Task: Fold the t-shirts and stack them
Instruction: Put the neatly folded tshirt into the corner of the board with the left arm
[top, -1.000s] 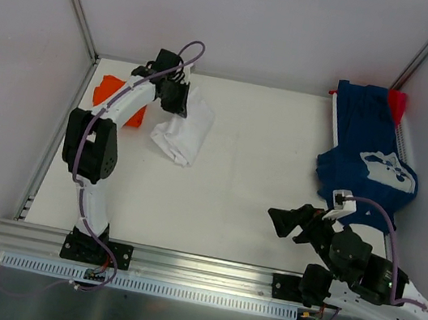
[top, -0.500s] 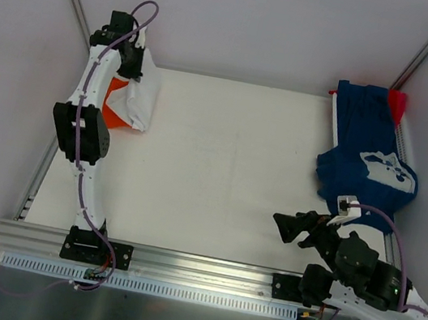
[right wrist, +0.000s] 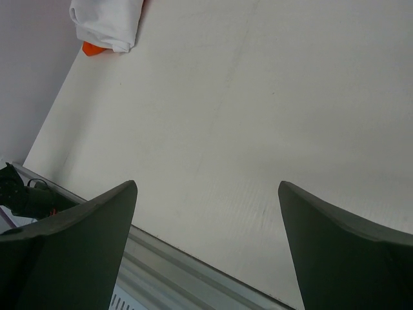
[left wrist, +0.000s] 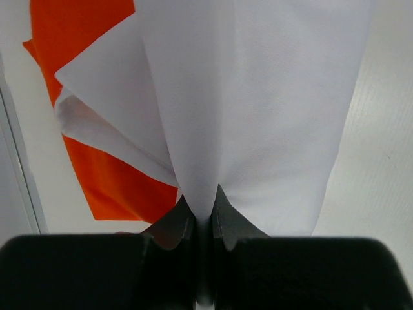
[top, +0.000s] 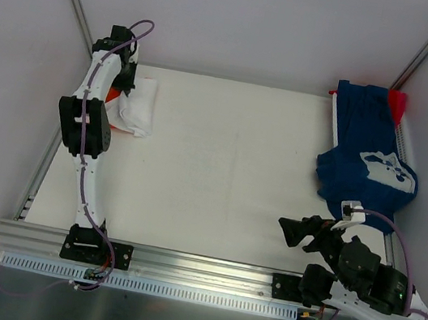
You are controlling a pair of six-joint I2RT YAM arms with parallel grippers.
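Left fingers [left wrist: 169, 227], clenched on the folded white shirt [top: 139, 106], have carried it to the far-left corner of the desk [top: 231, 155] and lowered it onto the orange shirt [left wrist: 97, 174]. Stacking appears begun; release outstanding. Right fingers [right wrist: 84, 226] stand spread, empty. Navy shirt [top: 365, 165] waits far right.

The left gripper [top: 124, 79] swings out to the far left corner, still pinching the white shirt [top: 139, 106], and now lowers it onto the orange shirt [top: 113, 96], covering most of it. The right gripper [top: 291, 230] drifts slightly nearer and rightward, jaws spreading a touch wider.
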